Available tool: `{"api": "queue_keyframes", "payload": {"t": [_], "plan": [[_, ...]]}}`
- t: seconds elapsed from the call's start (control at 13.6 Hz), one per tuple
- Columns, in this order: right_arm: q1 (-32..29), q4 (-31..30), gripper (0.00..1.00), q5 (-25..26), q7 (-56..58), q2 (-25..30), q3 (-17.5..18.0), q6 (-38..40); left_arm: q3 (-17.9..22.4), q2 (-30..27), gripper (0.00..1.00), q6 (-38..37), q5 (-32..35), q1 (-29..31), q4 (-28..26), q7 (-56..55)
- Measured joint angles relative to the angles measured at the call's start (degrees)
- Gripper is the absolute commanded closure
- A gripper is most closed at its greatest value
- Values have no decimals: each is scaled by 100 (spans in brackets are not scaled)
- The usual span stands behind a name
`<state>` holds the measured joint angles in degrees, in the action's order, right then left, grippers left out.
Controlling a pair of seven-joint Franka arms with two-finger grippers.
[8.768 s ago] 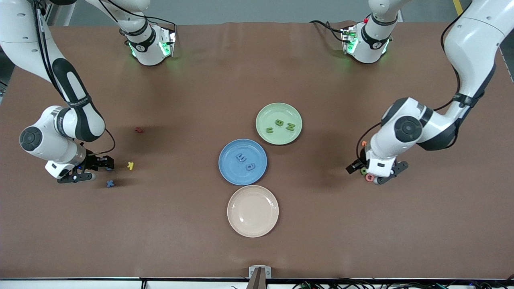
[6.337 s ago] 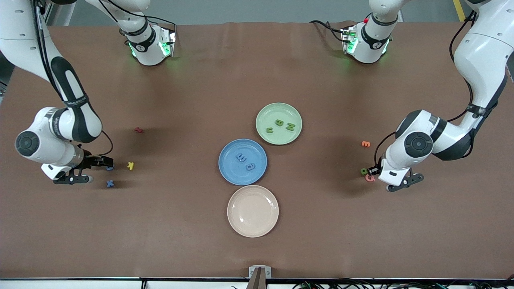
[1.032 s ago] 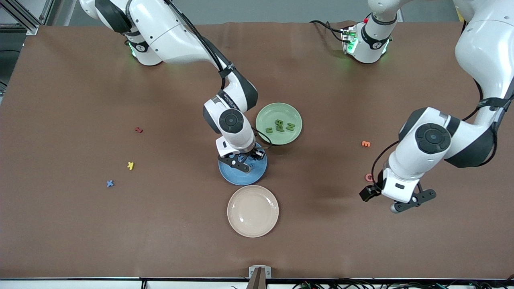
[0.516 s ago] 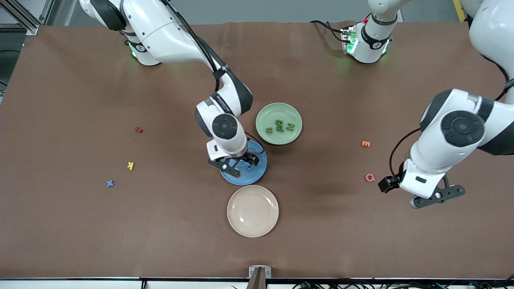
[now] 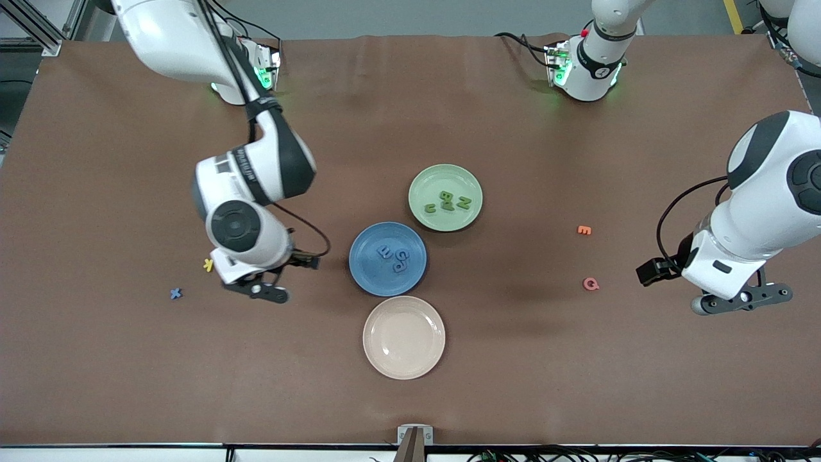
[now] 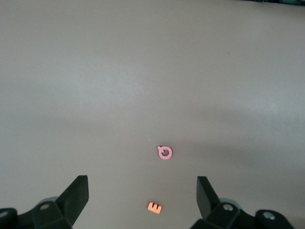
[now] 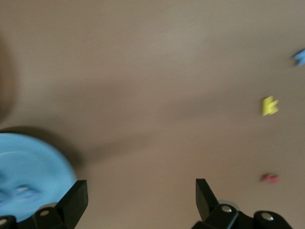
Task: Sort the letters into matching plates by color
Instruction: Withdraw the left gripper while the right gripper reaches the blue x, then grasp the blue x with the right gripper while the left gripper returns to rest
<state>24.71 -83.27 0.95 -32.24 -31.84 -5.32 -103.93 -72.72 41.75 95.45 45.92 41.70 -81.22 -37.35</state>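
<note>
I see the right tool (image 5: 268, 284) spread empty between the blue X (image 5: 176, 293) and blue plate (image 5: 365, 279), left tool (image 5: 737, 297) spread too.

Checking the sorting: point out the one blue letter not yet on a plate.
The blue X, alone on the bare table toward the right arm's end, near the yellow K. The other blue letters lie in the blue plate.

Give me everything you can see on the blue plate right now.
The blue plate is round, shallow and glossy, medium blue, lying flat at mid-table. It sits between the green plate, which is farther from the front camera, and the cream plate, which is nearer; its rim almost meets both. Three small blue letters lie clustered in its well. No gripper is over it.
</note>
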Motion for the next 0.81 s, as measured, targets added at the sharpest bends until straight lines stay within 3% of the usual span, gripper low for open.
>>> {"api": "queue_keyframes", "payload": {"t": [0.22,0.37,0.59,0.81], "plan": [[-829,-483,0,44,1276,237,-19,-217,-2,-138,0,-37,-267,-20,5,132],[-1291,-996,0,44,1931,392,-19,-769,360,-491,0,-51,-742,-154,17,410],[-1798,-1828,0,44,2668,525,-17,-1713,1518,-1236,0,-52,-1594,-800,41,869],[-2285,-2315,0,47,3544,516,-17,-2630,3019,-1955,0,-55,-2438,-1861,57,1168]]}}
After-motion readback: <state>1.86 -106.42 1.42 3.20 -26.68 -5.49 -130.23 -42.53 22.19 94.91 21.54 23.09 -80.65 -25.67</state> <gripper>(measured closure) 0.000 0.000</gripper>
